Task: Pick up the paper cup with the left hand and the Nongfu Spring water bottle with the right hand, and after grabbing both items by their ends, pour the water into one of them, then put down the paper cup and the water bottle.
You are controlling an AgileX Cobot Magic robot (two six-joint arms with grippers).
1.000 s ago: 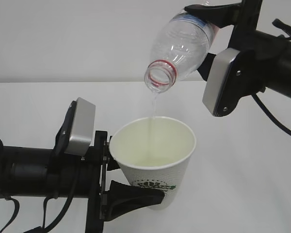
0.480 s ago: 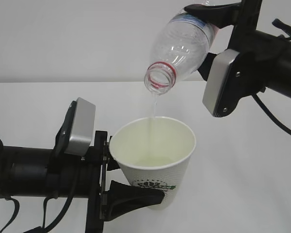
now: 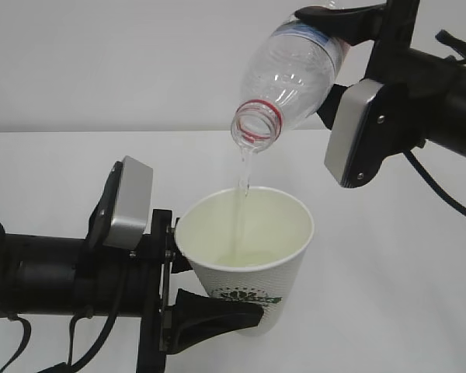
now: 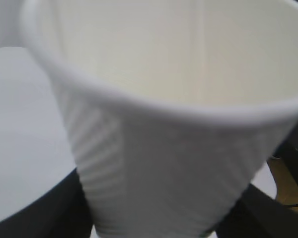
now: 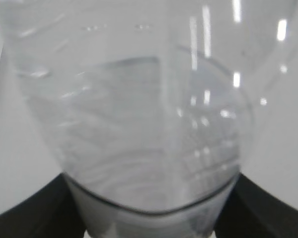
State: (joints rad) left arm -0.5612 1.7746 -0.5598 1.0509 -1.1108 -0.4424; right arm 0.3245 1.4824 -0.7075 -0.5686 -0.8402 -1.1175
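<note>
The white dimpled paper cup [image 3: 248, 256] with a green logo is held off the table near its base by my left gripper [image 3: 217, 315], shut on it; the cup [image 4: 179, 139] fills the left wrist view. Above it, the clear Nongfu Spring water bottle [image 3: 291, 74] with a red neck ring tilts mouth-down, my right gripper [image 3: 349, 27] shut on its upper body. A thin stream of water [image 3: 241, 183] falls from the mouth into the cup, where a pale pool lies. The bottle [image 5: 139, 114] fills the right wrist view, black fingers at both lower corners.
A white table [image 3: 388, 295] lies under both arms against a plain pale wall. The left arm's silver camera block [image 3: 124, 203] sits just left of the cup, the right arm's block [image 3: 356, 132] just right of the bottle mouth.
The stream of water from the bottle mouth looks thicker and more visible now. Both arms, the cup and the bottle hold their places.
</note>
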